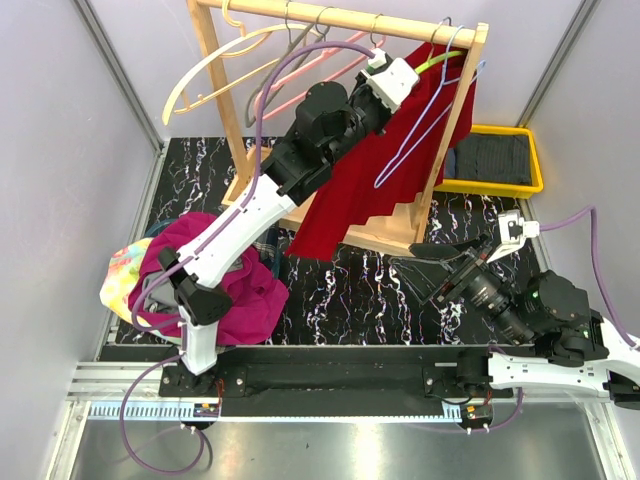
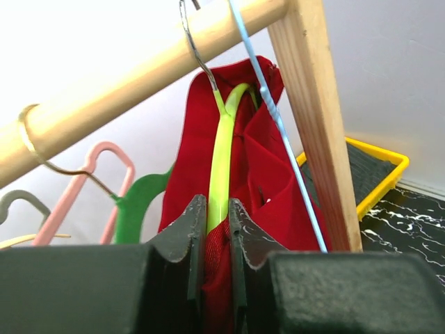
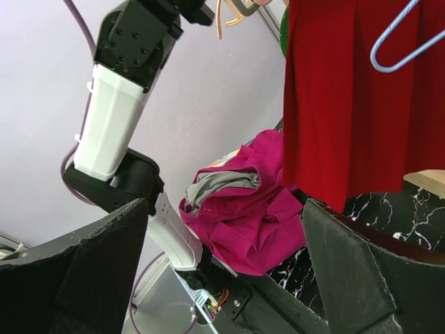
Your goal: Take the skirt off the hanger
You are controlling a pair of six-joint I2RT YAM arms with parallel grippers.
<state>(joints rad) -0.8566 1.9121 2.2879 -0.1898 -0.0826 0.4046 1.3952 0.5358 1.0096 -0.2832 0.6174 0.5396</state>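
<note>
A red skirt [image 1: 375,180] hangs on a yellow-green hanger [image 2: 221,160] from the wooden rail [image 1: 340,17] of the rack, near its right post. My left gripper [image 1: 408,72] is raised to the rail and shut on the hanger's arm and the red waistband; in the left wrist view [image 2: 215,209] the jaws pinch both. The skirt also shows in the right wrist view [image 3: 354,104]. My right gripper [image 1: 455,255] is open and empty, high over the table, right of the skirt's hem.
Empty hangers, pink [image 2: 76,188], green [image 2: 139,202], cream [image 1: 215,60] and light blue [image 1: 425,125], hang on the rail. A magenta clothes pile [image 1: 225,275] lies at the left. A yellow bin [image 1: 495,160] with dark cloth stands at the back right.
</note>
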